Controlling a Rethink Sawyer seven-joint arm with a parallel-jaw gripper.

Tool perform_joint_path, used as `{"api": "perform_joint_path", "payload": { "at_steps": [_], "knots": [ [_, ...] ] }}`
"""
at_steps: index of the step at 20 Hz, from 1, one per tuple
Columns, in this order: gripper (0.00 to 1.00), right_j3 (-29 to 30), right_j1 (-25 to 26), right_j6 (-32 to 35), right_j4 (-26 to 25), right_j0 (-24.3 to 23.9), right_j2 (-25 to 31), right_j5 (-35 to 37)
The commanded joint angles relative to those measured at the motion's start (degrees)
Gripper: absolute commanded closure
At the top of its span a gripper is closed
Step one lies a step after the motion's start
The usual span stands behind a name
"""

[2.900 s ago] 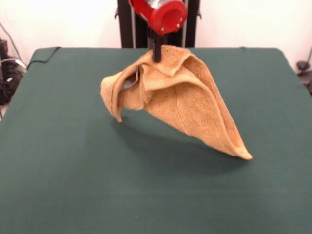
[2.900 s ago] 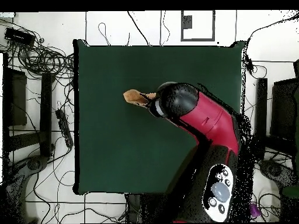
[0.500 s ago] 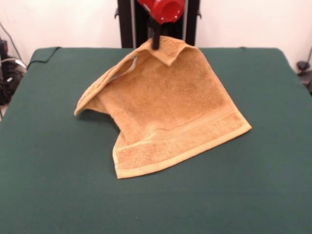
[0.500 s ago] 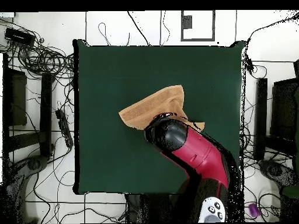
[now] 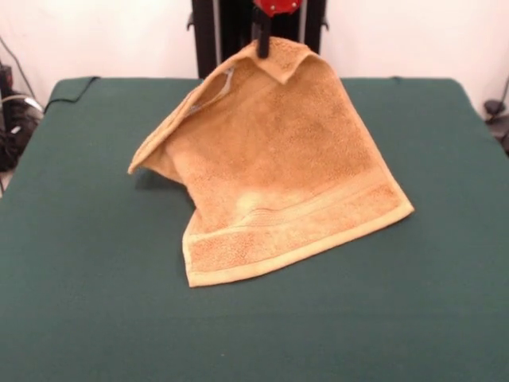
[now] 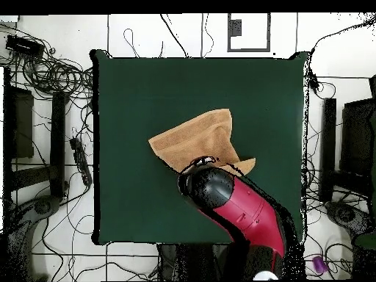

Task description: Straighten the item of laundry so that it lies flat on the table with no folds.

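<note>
Front view shows my gripper (image 5: 262,44) pinching one corner of the small orange-tan terry-cloth towel (image 5: 274,171); it looks soft, light and limp, best held by corners; its banded edge rests mid dark green cloth table (image 5: 87,263), the sheet sloping up toward the pedestal, one side curled under.
</note>
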Motion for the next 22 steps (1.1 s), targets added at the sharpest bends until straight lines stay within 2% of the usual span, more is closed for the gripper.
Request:
{"api": "perform_joint_path", "payload": {
  "at_steps": [1, 11, 22],
  "knots": [
    [1.0, 9.73, -1.68, 8.47, 0.97, 1.57, 5.88, -3.11],
    [1.0, 13.39, -3.56, 7.37, 0.66, 2.16, 8.55, -7.94],
    [1.0, 14.54, -1.83, 8.35, -0.57, 4.37, 8.7, -12.69]
  ]
}}
